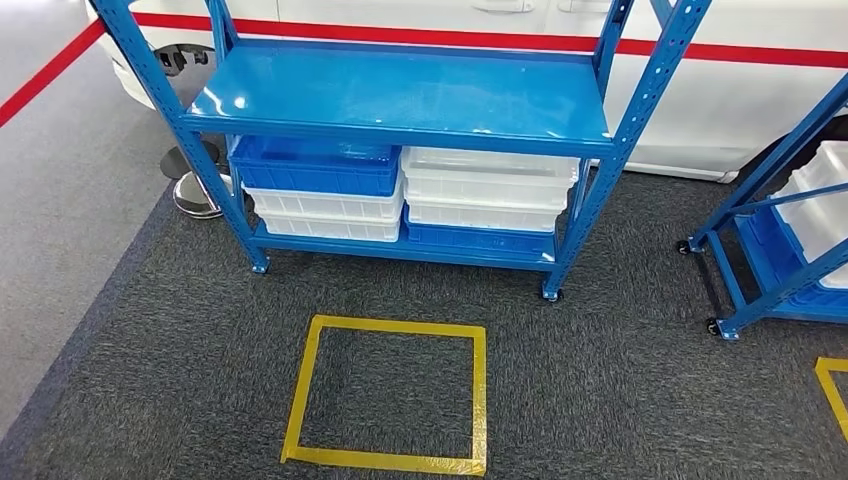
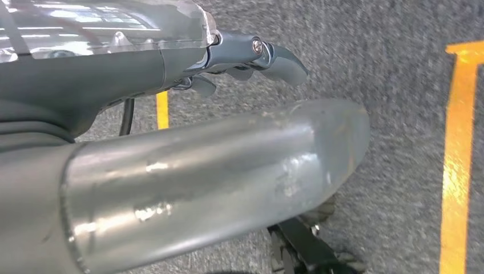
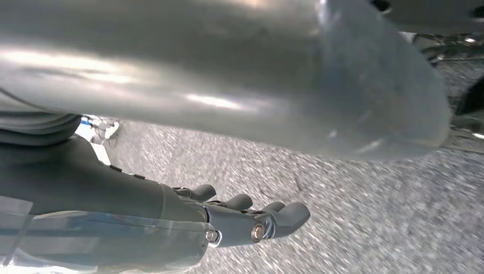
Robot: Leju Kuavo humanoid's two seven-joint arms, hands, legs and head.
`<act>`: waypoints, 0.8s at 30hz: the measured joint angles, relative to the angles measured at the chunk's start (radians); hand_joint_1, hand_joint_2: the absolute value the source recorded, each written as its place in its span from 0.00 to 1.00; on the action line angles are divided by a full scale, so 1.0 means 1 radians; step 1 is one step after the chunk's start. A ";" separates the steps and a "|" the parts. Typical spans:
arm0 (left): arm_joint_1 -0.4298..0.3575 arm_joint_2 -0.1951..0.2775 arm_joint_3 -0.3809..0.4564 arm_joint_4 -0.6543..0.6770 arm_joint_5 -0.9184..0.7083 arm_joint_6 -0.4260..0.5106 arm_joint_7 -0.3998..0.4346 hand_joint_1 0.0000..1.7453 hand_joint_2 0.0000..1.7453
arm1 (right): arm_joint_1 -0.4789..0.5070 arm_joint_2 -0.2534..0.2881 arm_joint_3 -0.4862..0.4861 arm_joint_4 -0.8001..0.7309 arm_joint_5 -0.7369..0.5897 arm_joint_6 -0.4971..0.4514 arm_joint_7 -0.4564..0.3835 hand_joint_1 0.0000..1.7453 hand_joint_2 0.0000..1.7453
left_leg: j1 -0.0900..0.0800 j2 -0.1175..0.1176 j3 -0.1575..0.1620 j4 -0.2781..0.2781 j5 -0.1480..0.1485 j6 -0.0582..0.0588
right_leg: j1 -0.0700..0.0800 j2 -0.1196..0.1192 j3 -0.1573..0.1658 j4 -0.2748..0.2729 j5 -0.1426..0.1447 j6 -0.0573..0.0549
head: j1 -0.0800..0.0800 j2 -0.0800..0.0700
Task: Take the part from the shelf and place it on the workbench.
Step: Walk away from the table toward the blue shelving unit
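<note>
As the head view looks down at the floor, a blue metal shelf rack (image 1: 400, 95) stands at the far edge of the dark grey carpet (image 1: 620, 380), its glossy top board facing the camera. Under that board, on the lower level: a blue plastic crate (image 1: 315, 165) at the left end, stacked on two white plastic crates (image 1: 325, 210). At the right end, two white plastic crates (image 1: 490, 185) sit on a blue crate (image 1: 480, 238). Crate contents are hidden, so where the part lies, cannot tell.

A yellow tape square (image 1: 480, 390) is stuck on the carpet in front of the rack, near its middle. Behind the rack is a white vehicle body (image 1: 720, 100) with a red stripe (image 1: 450, 38). A chrome round post base (image 1: 195, 195) sits by the rack's left leg. A second blue rack (image 1: 770, 170) with white crates stands at the right edge, apart from the first.

Left wrist view: left hand (image 2: 240, 57) hangs over the carpet, dark fingers loosely bent and apart from the thick grey thumb, nothing in it. Yellow tape line (image 2: 459, 160) runs on the carpet beyond.

Right wrist view: right hand (image 3: 240, 220) also over carpet, fingers lightly bent side by side, clear of the thumb, holding nothing. Picture is blurred.
</note>
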 joint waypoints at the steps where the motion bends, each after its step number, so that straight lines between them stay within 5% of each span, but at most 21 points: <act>1: -0.001 0.000 0.000 0.000 -0.001 -0.002 0.000 0.00 0.00 | 0.001 0.000 -0.001 0.000 0.000 0.000 0.000 0.00 0.00 | -0.001 -0.001 0.001 0.001 -0.006 -0.006 | 0.002 0.001 0.008 -0.030 0.009 -0.007 | 0.000 0.000; 6: -0.005 -0.001 0.000 0.000 -0.006 -0.004 0.000 0.00 0.00 | 0.001 -0.002 -0.004 0.000 0.000 0.001 0.000 0.00 0.00 | 0.001 0.004 -0.011 0.064 -0.023 -0.032 | 0.003 -0.003 0.036 -0.051 -0.003 -0.046 | 0.000 0.000; 9: -0.006 -0.002 0.000 0.000 -0.006 -0.004 0.000 0.00 0.00 | 0.000 -0.010 -0.004 0.000 0.000 0.003 0.000 0.00 0.00 | 0.004 0.012 -0.121 0.241 -0.082 -0.046 | 0.003 -0.006 0.055 -0.056 -0.017 -0.056 | 0.000 0.000; 11: -0.004 -0.002 0.000 0.000 -0.007 -0.004 0.000 0.00 0.00 | -0.001 -0.016 -0.004 0.000 0.000 0.004 0.000 0.00 0.00 | 0.005 0.013 -0.181 0.299 -0.108 -0.048 | 0.004 -0.006 0.070 -0.056 -0.031 -0.056 | -0.001 0.000; 12: -0.002 -0.002 0.000 0.000 -0.007 -0.004 0.000 0.00 0.00 | 0.000 -0.017 -0.004 0.000 0.000 0.004 0.000 0.00 0.00 | 0.005 0.013 -0.186 0.275 -0.088 -0.046 | 0.004 -0.006 0.080 -0.056 -0.038 -0.055 | -0.001 0.000; 14: 0.001 -0.002 0.000 0.000 -0.007 -0.004 0.000 0.00 0.00 | 0.001 -0.017 -0.004 0.000 0.000 0.004 0.000 0.00 0.00 | 0.002 0.017 -0.161 0.158 0.005 -0.034 | 0.005 -0.008 0.102 -0.056 -0.054 -0.052 | 0.000 0.000; 16: 0.002 -0.001 0.000 0.000 -0.007 -0.004 0.000 0.00 0.00 | 0.000 -0.017 -0.004 0.001 0.000 0.004 0.000 0.00 0.00 | -0.005 0.024 -0.136 0.065 0.054 -0.020 | 0.007 -0.008 0.115 -0.057 -0.067 -0.043 | 0.000 0.000; 21: 0.002 -0.001 0.000 0.000 -0.008 -0.004 -0.001 0.00 0.00 | -0.005 -0.017 -0.004 0.002 0.000 0.004 0.000 0.00 0.00 | -0.004 0.018 -0.097 0.023 0.064 0.012 | 0.010 -0.008 0.123 -0.013 -0.082 -0.013 | 0.000 0.000; 24: 0.000 -0.002 0.000 0.000 -0.009 -0.005 -0.001 0.00 0.00 | -0.007 -0.010 -0.005 0.002 0.002 0.003 -0.001 0.00 0.00 | -0.003 0.017 -0.083 0.018 0.058 0.025 | 0.009 -0.003 0.031 0.136 -0.156 -0.005 | 0.000 0.000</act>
